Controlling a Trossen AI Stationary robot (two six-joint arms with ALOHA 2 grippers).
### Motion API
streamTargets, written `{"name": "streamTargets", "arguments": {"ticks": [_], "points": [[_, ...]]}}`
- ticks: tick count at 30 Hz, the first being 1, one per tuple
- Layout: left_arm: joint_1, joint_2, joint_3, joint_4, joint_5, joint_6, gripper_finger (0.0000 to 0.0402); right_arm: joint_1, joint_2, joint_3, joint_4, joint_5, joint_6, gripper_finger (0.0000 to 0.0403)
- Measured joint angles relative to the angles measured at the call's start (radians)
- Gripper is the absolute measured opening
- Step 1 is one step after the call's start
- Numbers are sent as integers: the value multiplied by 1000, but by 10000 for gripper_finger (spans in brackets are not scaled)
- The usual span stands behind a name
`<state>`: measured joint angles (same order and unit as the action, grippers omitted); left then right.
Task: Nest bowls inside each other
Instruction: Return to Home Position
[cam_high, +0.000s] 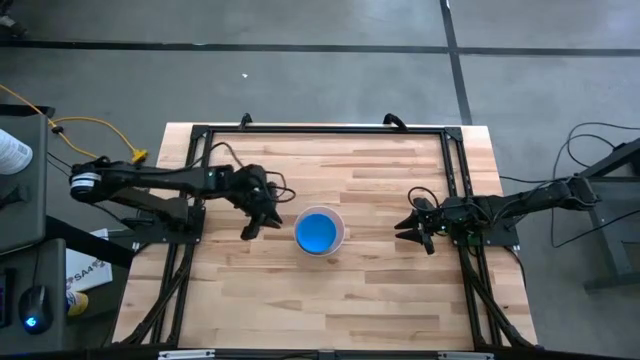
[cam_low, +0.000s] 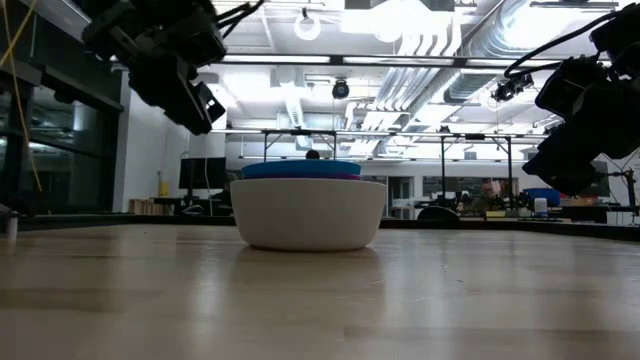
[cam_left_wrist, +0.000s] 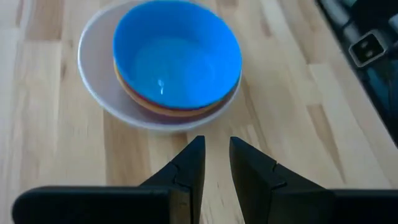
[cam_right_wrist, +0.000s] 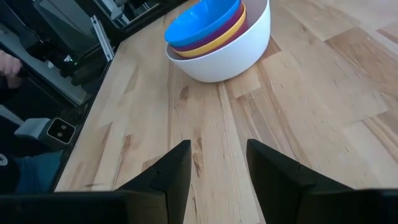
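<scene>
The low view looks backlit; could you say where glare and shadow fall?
Low view: ceiling lights glare behind; the white bowl reads clearly, but the left gripper and right gripper, raised either side, show dark. Left wrist view: small highlight inside the blue bowl.

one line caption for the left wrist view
Blue bowl nested topmost in the white bowl; left gripper open, clear of both.

Straight down from above onto whole table (cam_high: 380, 290); level from tabletop height, close; down from each wrist, near; with nested bowls (cam_high: 320, 232) in all four
</scene>
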<state>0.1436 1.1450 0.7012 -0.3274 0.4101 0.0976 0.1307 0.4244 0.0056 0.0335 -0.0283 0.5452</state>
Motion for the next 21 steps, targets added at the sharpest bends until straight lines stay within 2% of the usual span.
{"name": "streamTargets", "arguments": {"ticks": [5,10,21], "points": [[0,-52,-137,201,52,-29,74,0,0,0,0,0,0,148],[-16,-64,-197,290,71,-32,74,0,0,0,0,0,0,148],[-185,-65,-286,471,69,-3,74,0,0,0,0,0,0,148]]}}
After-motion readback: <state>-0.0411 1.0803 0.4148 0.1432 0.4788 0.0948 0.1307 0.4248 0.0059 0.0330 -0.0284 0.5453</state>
